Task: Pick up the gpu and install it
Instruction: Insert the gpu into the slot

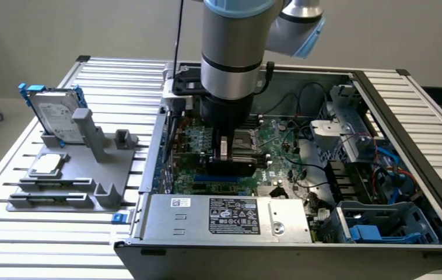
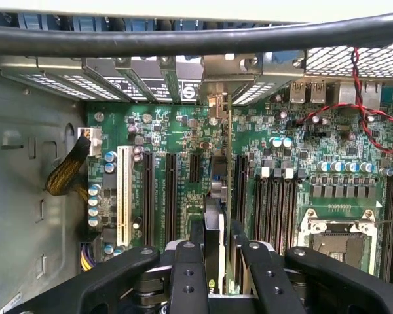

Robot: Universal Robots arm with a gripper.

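gpu (image 2: 219,186) edge-on, partly behind gripper (image 2: 217,243)

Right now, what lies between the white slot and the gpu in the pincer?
In the wrist view, three empty black slots, two long, one short, separate the white slot from the gpu.

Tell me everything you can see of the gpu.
The gpu, a small flat green-board expansion card, shows edge-on in the wrist view as a thin upright strip with a dark cooler on one face. The black two-fingered tool clamps it from both sides. It stands over the green motherboard's long black slots, its silver metal bracket end toward the case's rear slot openings. Whether its edge is seated in a slot cannot be told.
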